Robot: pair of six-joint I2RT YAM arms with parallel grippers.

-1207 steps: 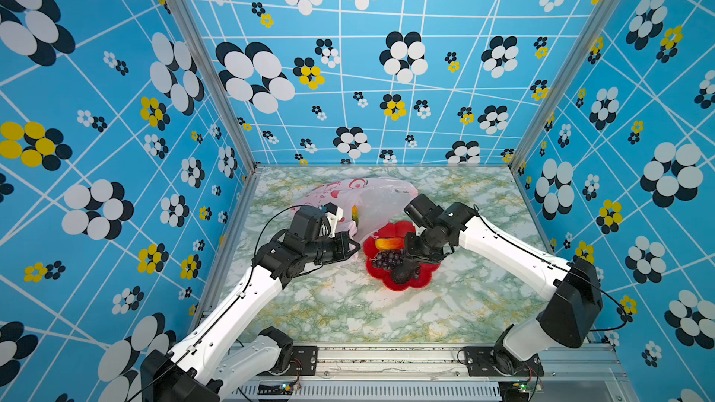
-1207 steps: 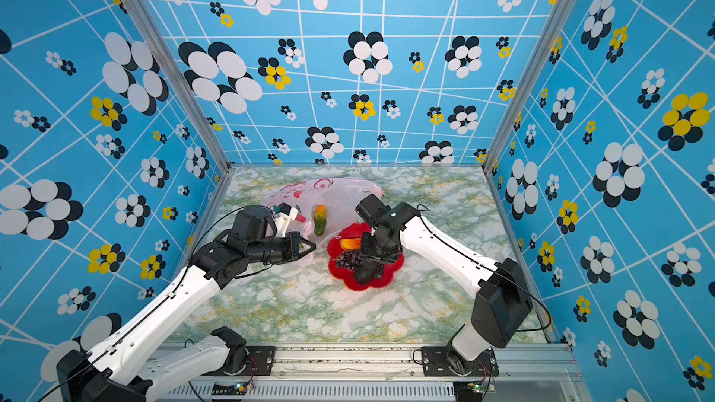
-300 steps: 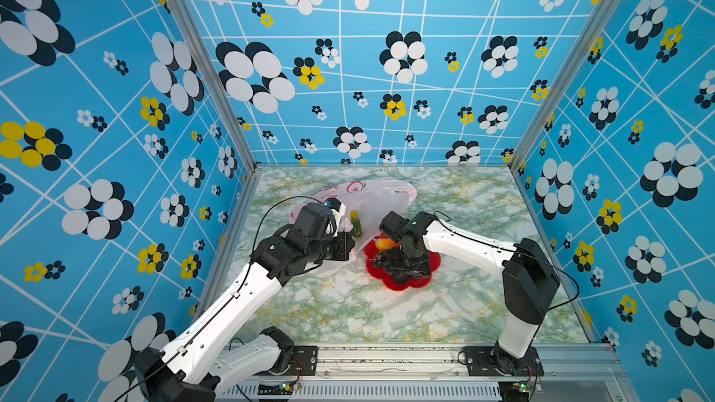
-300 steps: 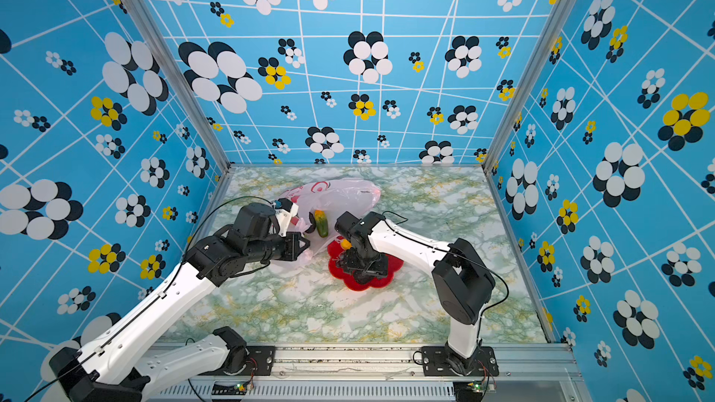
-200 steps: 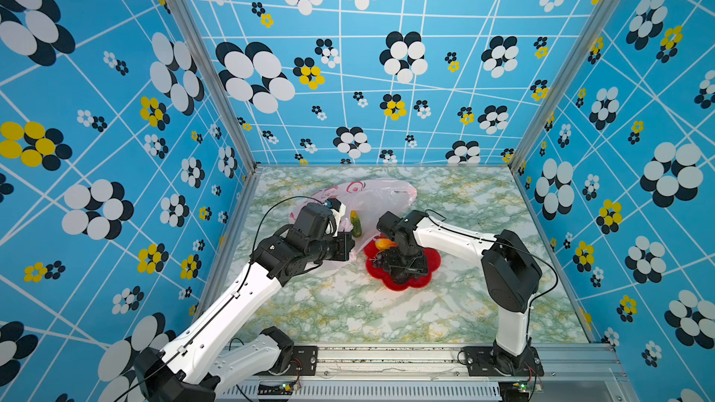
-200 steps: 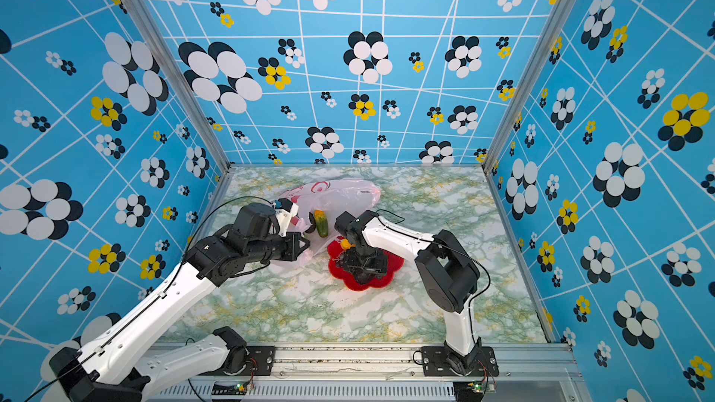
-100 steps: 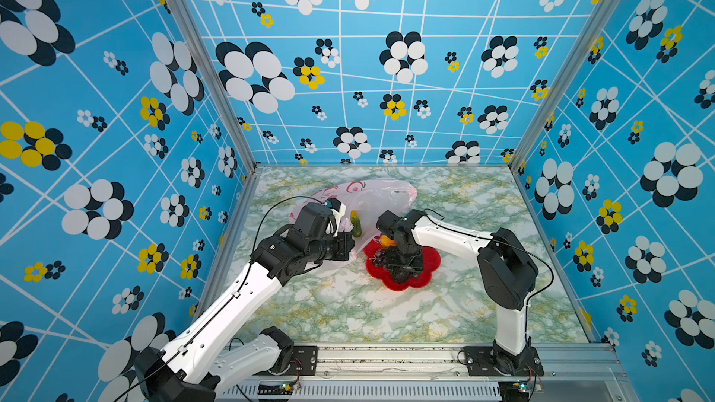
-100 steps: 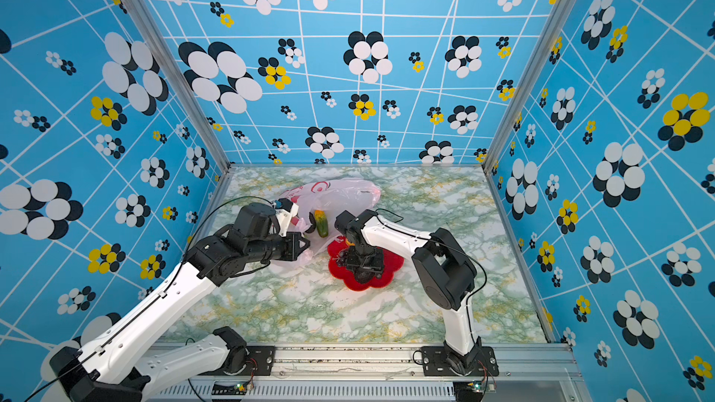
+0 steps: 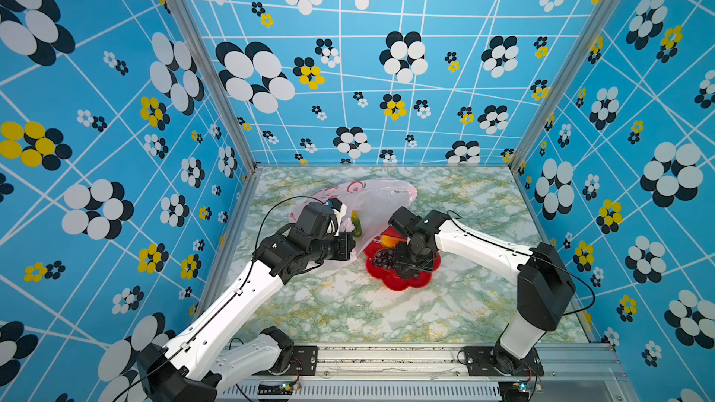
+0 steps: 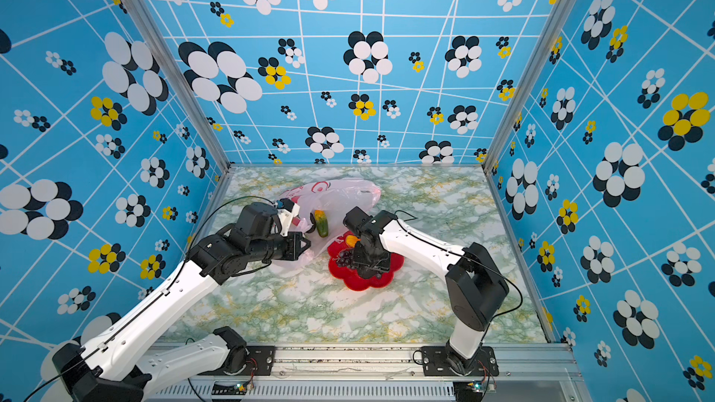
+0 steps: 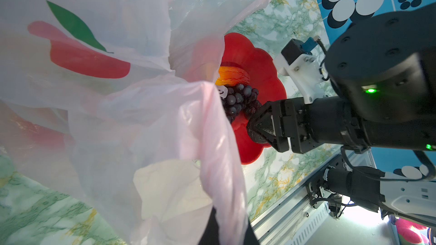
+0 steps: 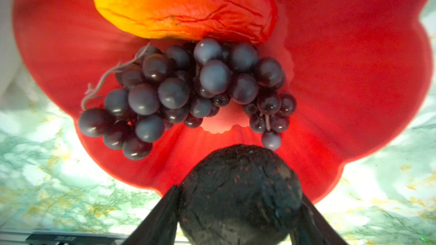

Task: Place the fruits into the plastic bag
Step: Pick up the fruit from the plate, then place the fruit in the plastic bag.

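Marbled green tabletop (image 9: pixel 348 303) | left claw (image 9: pixel 346 246) pinching rim of thin pale-pink plastic bag (image 9: pixel 379 199), one green-yellow toy fruit (image 9: pixel 356 225) inside | right claw (image 11: pixel 257 127) clamped on blackish avocado-like fruit (image 12: pixel 238 185) at red flower-shaped dish (image 9: pixel 402 284) | orange-red mango-like fruit (image 12: pixel 179 5), dark purple grape bunch (image 12: pixel 188 90) left to bag

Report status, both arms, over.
Left gripper: jaws shut on plastic bag. Right gripper: jaws on blackish avocado in red dish. Grape bunch, mango in dish. Nothing blocking.

Plastic bag (image 9: pixel 381 203) film against dish (image 9: pixel 402 285) rim
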